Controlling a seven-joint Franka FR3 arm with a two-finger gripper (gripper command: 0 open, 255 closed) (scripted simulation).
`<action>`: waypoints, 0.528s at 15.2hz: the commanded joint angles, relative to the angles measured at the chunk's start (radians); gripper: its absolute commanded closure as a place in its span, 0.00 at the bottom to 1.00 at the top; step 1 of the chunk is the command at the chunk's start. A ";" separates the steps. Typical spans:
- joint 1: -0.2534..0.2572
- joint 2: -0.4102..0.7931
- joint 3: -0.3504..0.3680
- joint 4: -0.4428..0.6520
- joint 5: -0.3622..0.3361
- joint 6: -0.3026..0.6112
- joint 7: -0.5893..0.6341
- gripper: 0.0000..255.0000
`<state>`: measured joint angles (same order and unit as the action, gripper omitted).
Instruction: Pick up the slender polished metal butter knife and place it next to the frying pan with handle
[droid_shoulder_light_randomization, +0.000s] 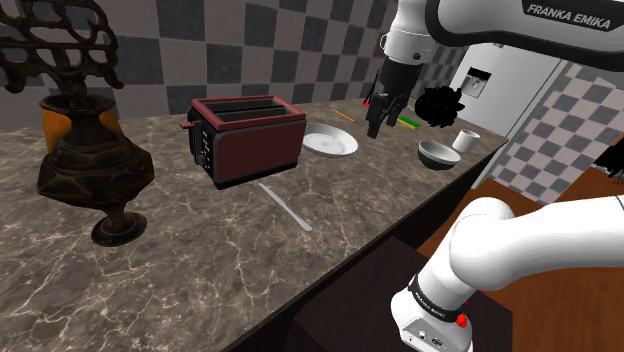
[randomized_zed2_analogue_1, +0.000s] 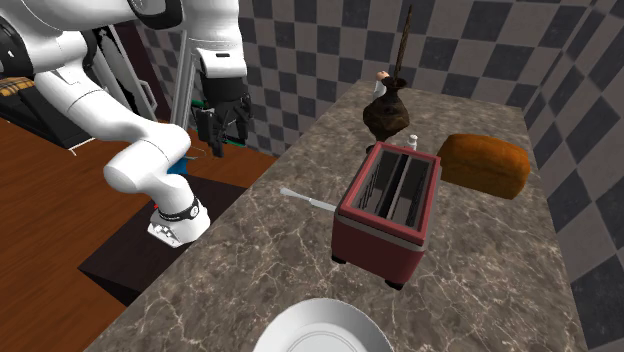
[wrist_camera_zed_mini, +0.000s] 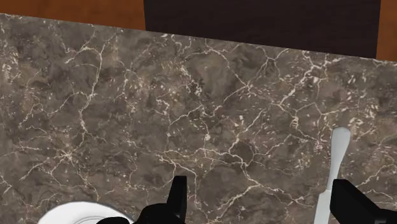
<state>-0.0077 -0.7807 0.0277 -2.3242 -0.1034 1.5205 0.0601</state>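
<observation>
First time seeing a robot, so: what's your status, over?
End effector open, empty, above the counter. Butter knife flat on counter near toaster, untouched. Nothing blocking it.

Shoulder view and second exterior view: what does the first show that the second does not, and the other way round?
Shoulder view: a grey bowl and a white cup beyond the white plate. Second exterior view: a small white shaker just past the red toaster. Both: toaster, plate, butter knife lying on the counter, and the open pincer, holding nothing.
</observation>
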 joint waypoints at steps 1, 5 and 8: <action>0.000 0.000 0.000 0.000 0.000 0.000 0.000 0.00; 0.012 0.039 0.032 -0.085 0.033 0.138 0.060 0.00; 0.022 0.085 0.058 -0.135 0.055 0.246 0.103 0.00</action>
<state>0.0105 -0.7129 0.0753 -2.4464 -0.0566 1.7299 0.1465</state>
